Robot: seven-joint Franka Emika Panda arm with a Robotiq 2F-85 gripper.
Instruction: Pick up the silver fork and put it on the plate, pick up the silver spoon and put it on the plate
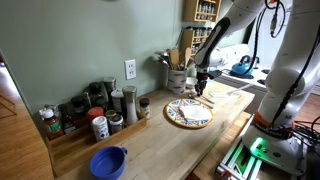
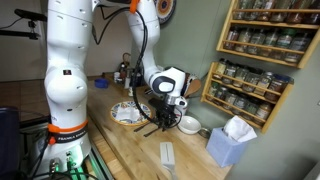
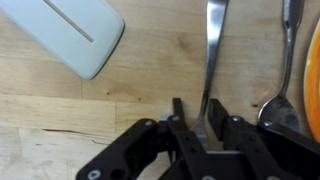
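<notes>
In the wrist view the silver fork (image 3: pixel 213 60) lies on the wooden counter with its handle pointing away, and its lower end runs between my gripper's (image 3: pixel 195 112) fingers. The fingers straddle it, partly open; the right finger is close against it and a gap shows on the left. The silver spoon (image 3: pixel 278 100) lies just to the right, beside the orange rim of the plate (image 3: pixel 316 70). In both exterior views the gripper (image 1: pixel 200 92) (image 2: pixel 158 120) is down at the counter next to the patterned plate (image 1: pixel 188 113) (image 2: pixel 125 113).
A white flat object (image 3: pixel 75 35) (image 2: pixel 166 155) lies on the counter near the gripper. Spice jars (image 1: pixel 100 110) and a utensil holder (image 1: pixel 177 75) stand along the wall, and a blue bowl sits out from it. A tissue box (image 2: pixel 232 140) and a white bowl (image 2: pixel 189 124) sit nearby.
</notes>
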